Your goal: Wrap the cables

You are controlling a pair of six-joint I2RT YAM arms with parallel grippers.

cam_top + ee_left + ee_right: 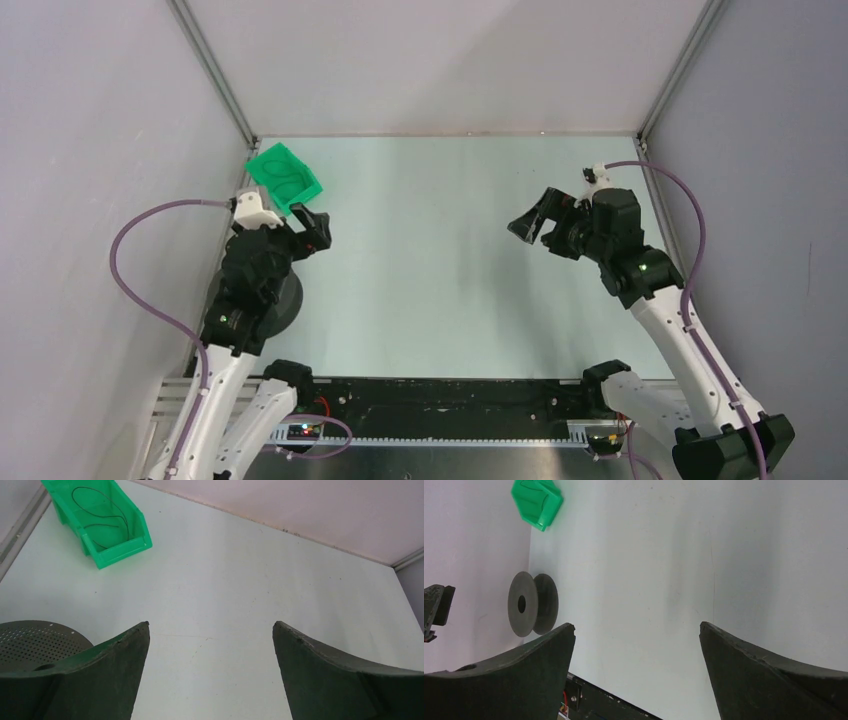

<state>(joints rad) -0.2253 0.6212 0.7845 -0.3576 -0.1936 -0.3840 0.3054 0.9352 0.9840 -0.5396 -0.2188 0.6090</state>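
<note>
A thin black cable (284, 179) lies in loose curls inside a green bin (305, 197) at the far left of the table. It shows plainly in the left wrist view (100, 526), within the bin (120, 552). A dark spool (531, 605) lies flat on one end at the left side, partly hidden under my left arm in the top view (290, 300). My left gripper (318, 228) is open and empty, just in front of the bin; bare table shows between its jaws (211, 630). My right gripper (535, 222) is open and empty above the right half of the table (636, 630).
White enclosure walls with metal corner posts close in the table on the left, back and right. A black rail with wiring (440, 400) runs along the near edge between the arm bases. The spool's perforated flange (35, 640) sits beside the left finger.
</note>
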